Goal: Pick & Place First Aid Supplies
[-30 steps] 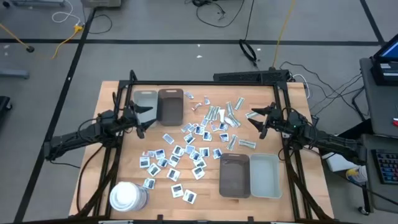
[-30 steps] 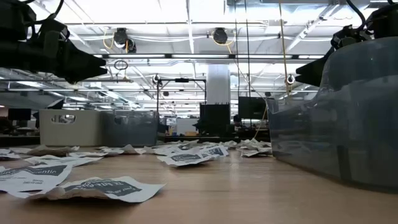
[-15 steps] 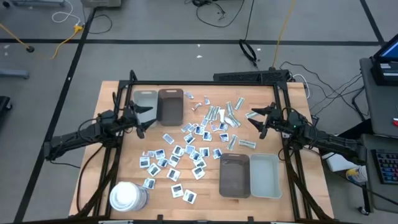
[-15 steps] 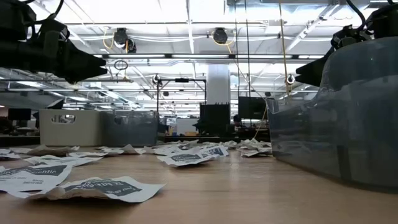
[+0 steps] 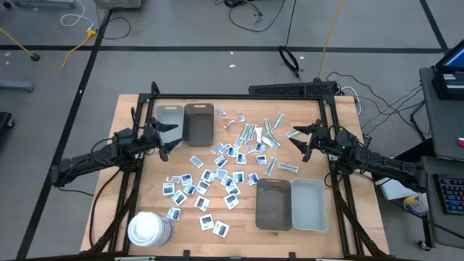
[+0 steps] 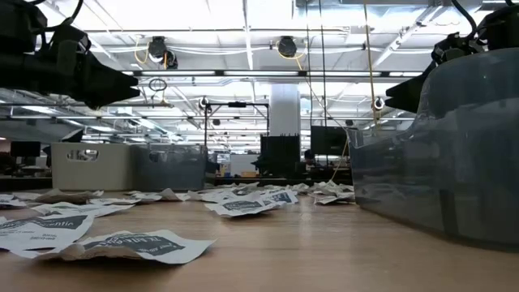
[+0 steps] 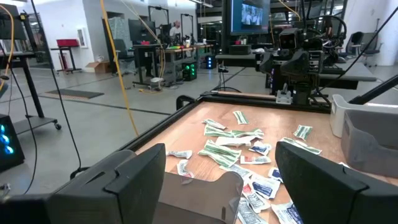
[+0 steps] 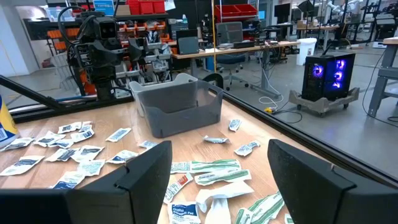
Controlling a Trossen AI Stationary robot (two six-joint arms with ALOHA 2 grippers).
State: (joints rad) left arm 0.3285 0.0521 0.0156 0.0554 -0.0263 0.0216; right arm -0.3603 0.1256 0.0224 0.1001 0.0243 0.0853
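Packets (image 5: 210, 181) of first aid supplies lie scattered across the middle of the table (image 5: 239, 228), pale green strips (image 5: 261, 134) beyond them toward the far edge. Left gripper (image 5: 165, 138) hovers near the left edge, right gripper (image 5: 299, 139) near the right edge, both with jaws spread wide and holding nothing, flanking the heap.
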